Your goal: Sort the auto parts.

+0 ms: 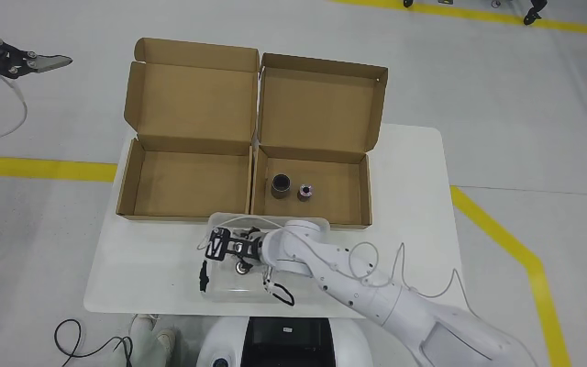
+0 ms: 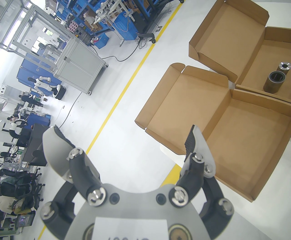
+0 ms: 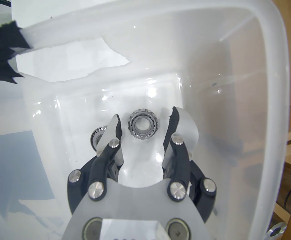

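Down in the bin, spread right jaws flank a bearing.

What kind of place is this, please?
Probably a robotics test hall or workshop: yellow lane lines, blue equipment racks and an aluminium-frame enclosure.

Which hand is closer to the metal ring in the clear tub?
The right. The right hand is down inside the tub, open, with the metal ring just ahead of its fingertips. The left hand hangs open over the floor, off the table, past the empty cardboard box.
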